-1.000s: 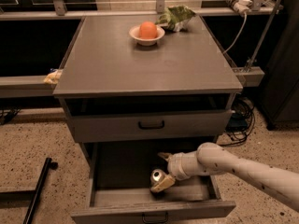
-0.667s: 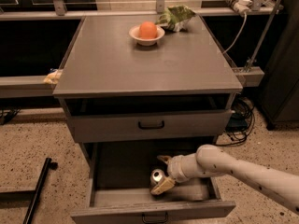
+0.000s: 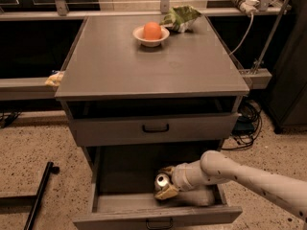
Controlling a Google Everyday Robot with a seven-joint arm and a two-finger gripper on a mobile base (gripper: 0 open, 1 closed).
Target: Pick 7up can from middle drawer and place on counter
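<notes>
The 7up can (image 3: 162,180) stands tilted in the open middle drawer (image 3: 120,202), its silver lid facing up and left. My gripper (image 3: 167,180) reaches in from the right on a pale arm. Its two tan fingers sit above and below the can and are still closing. The can is still low in the drawer. The grey counter (image 3: 192,66) is the cabinet top above.
A white bowl (image 3: 142,36) holding an orange (image 3: 152,30) and a green bag (image 3: 180,17) sit at the counter's back. The upper drawer (image 3: 201,127) with a black handle overhangs the open one. A black bar (image 3: 38,195) lies on the floor to the left, and cables (image 3: 247,123) to the right.
The upper finger has come down closer onto the can. The arm and can have barely moved.
</notes>
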